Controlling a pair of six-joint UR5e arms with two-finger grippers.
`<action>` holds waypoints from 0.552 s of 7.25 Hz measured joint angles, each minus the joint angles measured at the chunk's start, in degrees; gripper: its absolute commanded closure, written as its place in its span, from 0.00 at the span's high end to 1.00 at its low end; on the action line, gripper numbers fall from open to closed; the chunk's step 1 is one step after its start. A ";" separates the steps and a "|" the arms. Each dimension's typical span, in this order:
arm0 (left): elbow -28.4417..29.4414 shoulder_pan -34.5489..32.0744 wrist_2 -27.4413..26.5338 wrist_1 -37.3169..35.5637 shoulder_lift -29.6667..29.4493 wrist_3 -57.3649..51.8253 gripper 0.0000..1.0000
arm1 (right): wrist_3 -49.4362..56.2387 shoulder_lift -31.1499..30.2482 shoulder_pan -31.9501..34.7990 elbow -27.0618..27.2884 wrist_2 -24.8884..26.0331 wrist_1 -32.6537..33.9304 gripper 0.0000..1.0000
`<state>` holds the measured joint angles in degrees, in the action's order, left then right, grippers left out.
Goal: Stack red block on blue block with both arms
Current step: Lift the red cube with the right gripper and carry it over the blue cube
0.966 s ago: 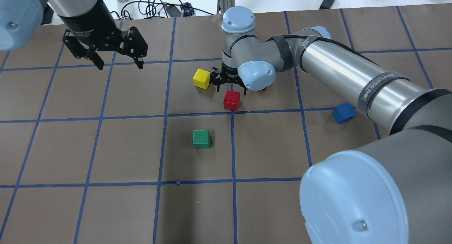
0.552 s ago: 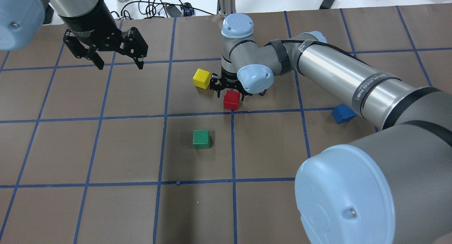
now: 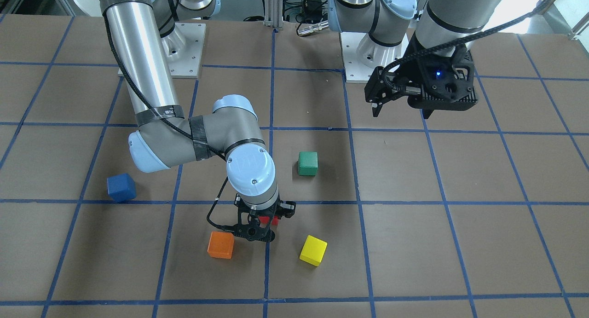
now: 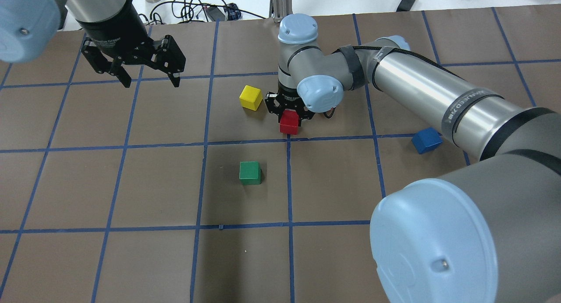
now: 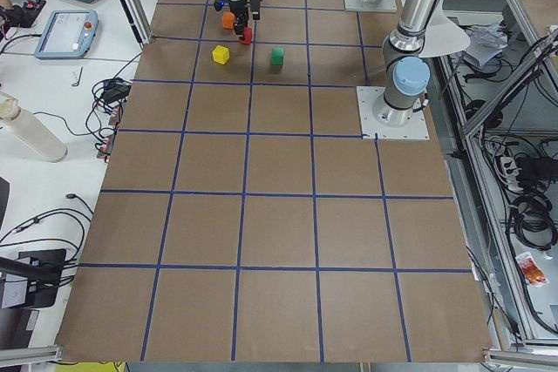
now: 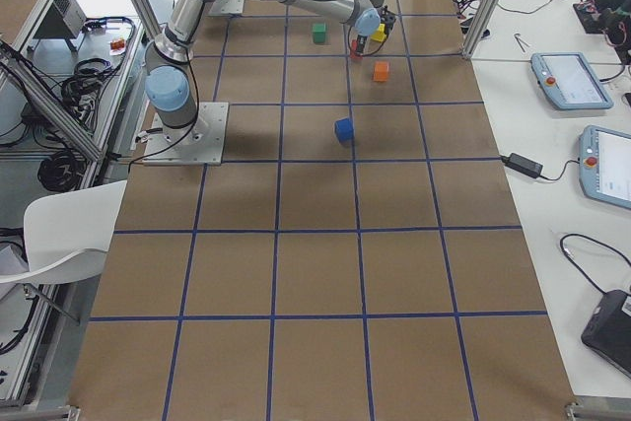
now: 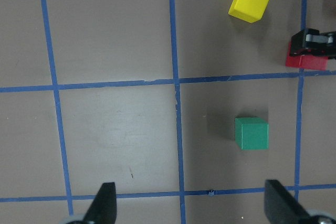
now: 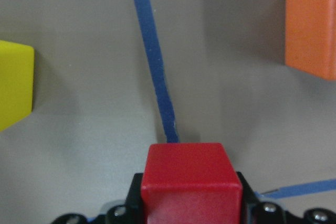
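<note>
The red block [image 4: 289, 122] sits by a blue tape line near the table's middle. My right gripper [image 4: 289, 116] is down over it, with a finger on each side, shut on it. The right wrist view shows the red block [image 8: 191, 179] held between the black fingers [image 8: 134, 198]; in the front-facing view [image 3: 264, 219] only a sliver of red shows under the right gripper [image 3: 260, 223]. The blue block [image 4: 426, 140] lies apart at the right, partly behind the right forearm; it shows whole in the front-facing view [image 3: 121, 187]. My left gripper [image 4: 149, 77] hangs open and empty above the far left.
A yellow cube [image 4: 250, 97] lies just left of the right gripper. A green cube [image 4: 250, 172] lies nearer the robot. An orange cube [image 3: 221, 244] lies close beside the right gripper on its other side, hidden in the overhead view. Cables lie past the table's far edge.
My right gripper came down onto the red block and closed its fingers on it. The left gripper has barely moved and stays open.
</note>
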<state>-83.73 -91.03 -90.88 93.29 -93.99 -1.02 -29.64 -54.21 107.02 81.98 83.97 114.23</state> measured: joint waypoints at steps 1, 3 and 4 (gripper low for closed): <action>0.00 -0.02 0.00 0.00 -0.02 0.02 1.00 | 0.71 -2.11 -2.21 -1.49 0.12 -4.13 0.00; 0.04 -0.04 0.00 0.03 -0.10 0.07 1.00 | 9.30 -7.39 -9.59 -2.95 0.24 -13.61 0.00; 0.05 -0.08 0.00 0.00 -0.12 0.10 1.00 | 16.26 -10.15 -13.73 -2.50 0.81 -17.09 0.00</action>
<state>-83.68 -91.11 -90.88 93.28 -94.11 -0.91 -13.38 -64.36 93.29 79.48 84.78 97.14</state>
